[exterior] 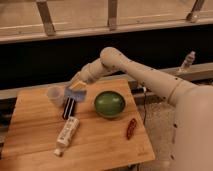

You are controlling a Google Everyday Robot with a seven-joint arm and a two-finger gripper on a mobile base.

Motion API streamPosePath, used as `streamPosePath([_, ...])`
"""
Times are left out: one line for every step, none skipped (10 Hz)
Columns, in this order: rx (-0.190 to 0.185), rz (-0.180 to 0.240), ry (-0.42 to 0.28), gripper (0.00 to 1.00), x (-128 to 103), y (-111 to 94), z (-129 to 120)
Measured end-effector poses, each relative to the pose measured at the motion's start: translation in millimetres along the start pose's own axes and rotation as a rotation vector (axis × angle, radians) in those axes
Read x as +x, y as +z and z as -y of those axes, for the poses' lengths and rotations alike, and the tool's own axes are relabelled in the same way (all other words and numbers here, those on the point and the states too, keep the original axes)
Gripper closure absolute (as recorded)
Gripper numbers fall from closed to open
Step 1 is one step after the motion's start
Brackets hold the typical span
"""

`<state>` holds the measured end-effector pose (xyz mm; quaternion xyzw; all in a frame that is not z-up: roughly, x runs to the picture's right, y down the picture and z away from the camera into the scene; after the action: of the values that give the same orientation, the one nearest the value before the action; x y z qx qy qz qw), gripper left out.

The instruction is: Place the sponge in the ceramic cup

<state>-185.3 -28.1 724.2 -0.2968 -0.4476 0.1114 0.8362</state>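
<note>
The sponge [76, 90], yellow with a blue side, hangs just above the table in my gripper [75, 88], which is shut on it. The pale ceramic cup [55, 95] stands upright on the wooden table [35, 145], just left of the sponge and very close to it. My arm reaches in from the right, passing over the back edge of the table.
A green bowl [109, 103] sits right of the gripper. A black oblong object [68, 108] lies directly below the sponge. A white bottle [66, 134] lies on its side toward the front, and a red object [131, 128] lies near the right edge.
</note>
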Motion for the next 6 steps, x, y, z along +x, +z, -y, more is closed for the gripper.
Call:
streamPosePath([-0.023,0.025,-0.013,0.87,-10.5,13.2,6.3])
streamPosePath([-0.051,0.056,-0.028,0.87,-23.6,29.8,13.6])
streamPosePath([-0.085,0.095,-0.044,0.87,-36.9,46.8,21.3])
streamPosePath([-0.104,0.123,-0.054,0.87,-44.8,56.1,25.9])
streamPosePath([-0.127,0.162,-0.067,0.87,-54.5,67.6,30.9])
streamPosePath([-0.137,0.189,-0.075,0.87,-59.2,71.6,33.2])
